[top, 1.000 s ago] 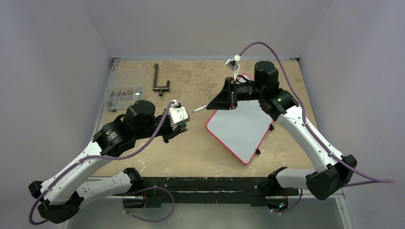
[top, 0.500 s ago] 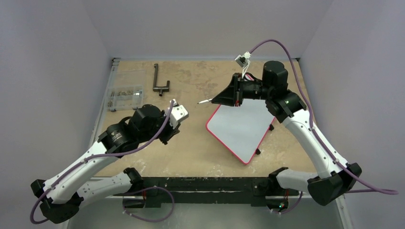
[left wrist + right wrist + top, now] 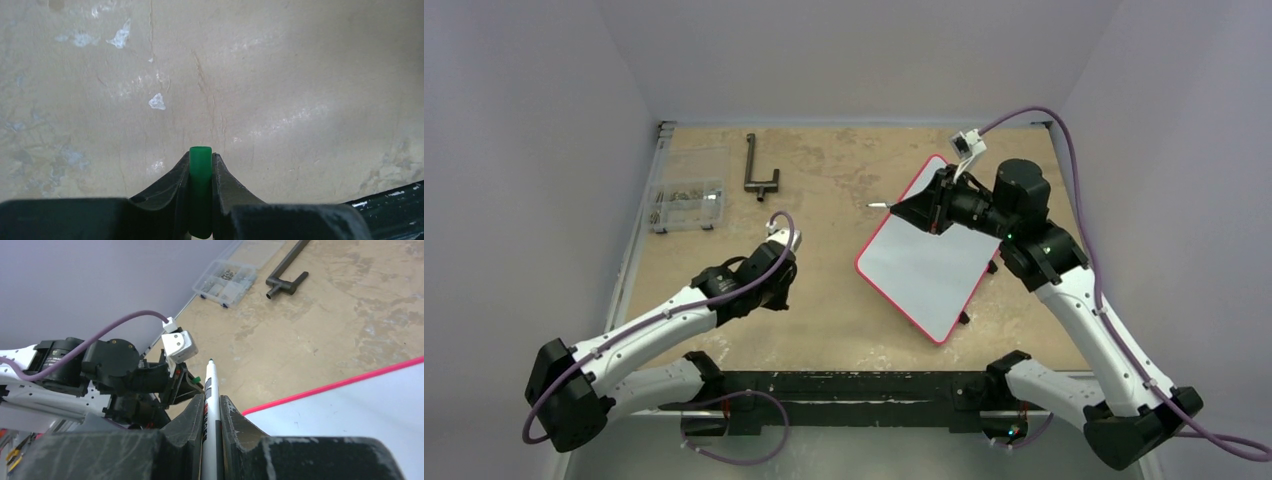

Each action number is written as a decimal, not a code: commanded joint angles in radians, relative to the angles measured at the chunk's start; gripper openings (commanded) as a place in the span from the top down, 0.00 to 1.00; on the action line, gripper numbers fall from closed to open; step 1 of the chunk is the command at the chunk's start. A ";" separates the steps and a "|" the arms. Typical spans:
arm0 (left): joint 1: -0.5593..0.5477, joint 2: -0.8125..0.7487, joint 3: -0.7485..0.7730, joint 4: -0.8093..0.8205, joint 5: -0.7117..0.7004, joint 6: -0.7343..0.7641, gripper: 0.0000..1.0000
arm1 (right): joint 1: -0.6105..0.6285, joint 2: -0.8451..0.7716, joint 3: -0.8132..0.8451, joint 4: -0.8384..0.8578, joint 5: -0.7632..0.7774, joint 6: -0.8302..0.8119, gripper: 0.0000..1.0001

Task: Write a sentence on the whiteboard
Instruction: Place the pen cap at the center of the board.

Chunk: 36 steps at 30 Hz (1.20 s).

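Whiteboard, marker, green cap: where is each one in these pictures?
whiteboard [image 3: 924, 265]: top external view, middle of its blank white face.
marker [image 3: 209, 407]: right wrist view, labelled part of the barrel.
green cap [image 3: 200, 182]: left wrist view, middle of its visible side.

In the left wrist view we see the whole length of the green piece clamped in the left gripper. Its lower end shows between the fingers, just inside the bottom edge. The marker pinched in the right gripper loses its rear end below the frame, the whiteboard is cut by the right edge there, and the contents of the clear box are too small for us to make out.
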 commanded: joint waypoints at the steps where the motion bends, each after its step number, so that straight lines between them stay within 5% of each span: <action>1: 0.036 0.022 -0.072 0.150 -0.003 -0.141 1.00 | 0.001 -0.063 -0.032 0.026 0.119 -0.024 1.00; 17: 0.059 0.042 -0.193 0.265 0.019 -0.203 0.53 | 0.001 -0.112 -0.064 0.040 0.218 -0.033 1.00; 26: 0.056 -0.082 -0.174 0.254 0.069 -0.162 0.38 | 0.001 -0.133 -0.100 0.062 0.306 -0.025 1.00; 28: 0.040 -0.136 -0.173 0.273 0.096 -0.145 0.25 | 0.001 -0.140 -0.103 0.069 0.332 -0.023 1.00; 36: -0.076 -0.138 -0.128 0.398 0.182 -0.156 0.11 | 0.001 -0.163 -0.108 0.089 0.401 0.001 1.00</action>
